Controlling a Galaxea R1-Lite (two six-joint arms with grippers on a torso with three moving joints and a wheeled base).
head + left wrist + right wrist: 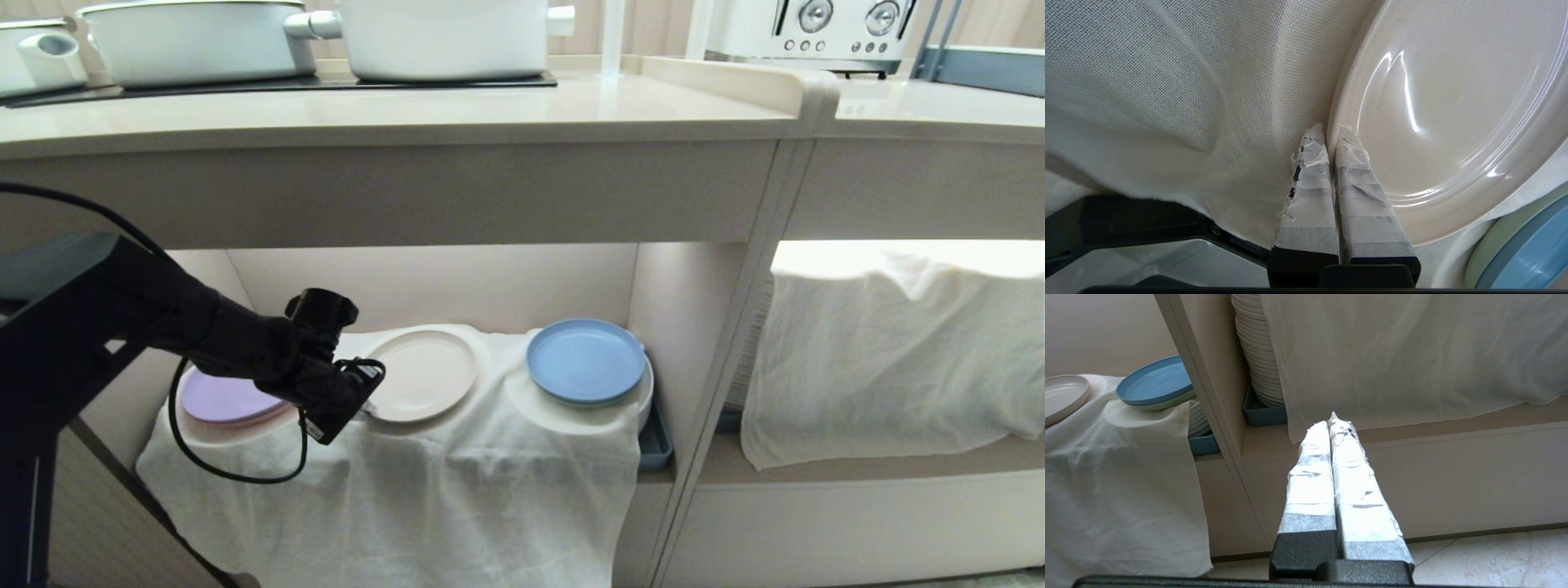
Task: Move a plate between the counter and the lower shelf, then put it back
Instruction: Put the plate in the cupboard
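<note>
Down on the lower shelf point(441, 278), left of centre, the left gripper point(1331, 132) has its fingers point(1310, 179) almost pressed together, astride the near-left rim of the plate point(420, 374), which lies flat on white cloth point(457, 482). Rightward, the right gripper point(1333, 422) hangs with fingers together, well apart.

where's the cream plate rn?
Head view: plate lies on the cloth-draped lower shelf, between lilac plate and blue plate, left gripper at its rim.
</note>
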